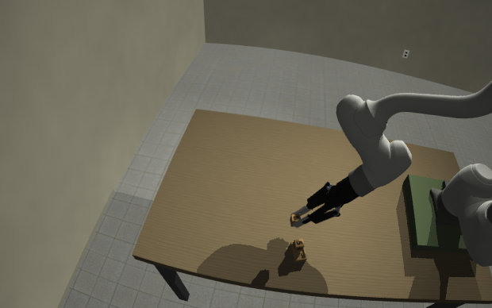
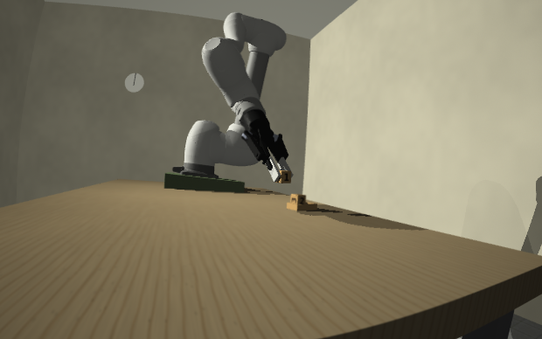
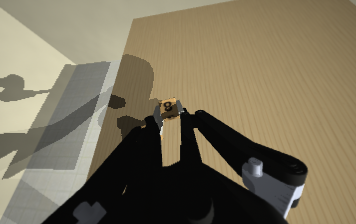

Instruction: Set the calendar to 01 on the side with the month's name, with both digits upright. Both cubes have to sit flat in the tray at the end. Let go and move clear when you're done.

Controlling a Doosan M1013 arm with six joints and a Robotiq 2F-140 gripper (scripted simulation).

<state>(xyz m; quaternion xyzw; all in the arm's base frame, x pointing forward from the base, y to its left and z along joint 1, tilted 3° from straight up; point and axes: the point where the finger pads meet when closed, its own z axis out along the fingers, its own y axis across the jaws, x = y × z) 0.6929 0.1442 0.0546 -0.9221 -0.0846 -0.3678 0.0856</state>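
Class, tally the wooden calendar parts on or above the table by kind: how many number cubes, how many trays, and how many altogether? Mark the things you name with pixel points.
Number cubes: 2 (one in the gripper [image 1: 300,219] [image 2: 281,176] [image 3: 169,109], one in the tray)
Trays: 1 [image 1: 300,258] [image 2: 308,207]
Total: 3
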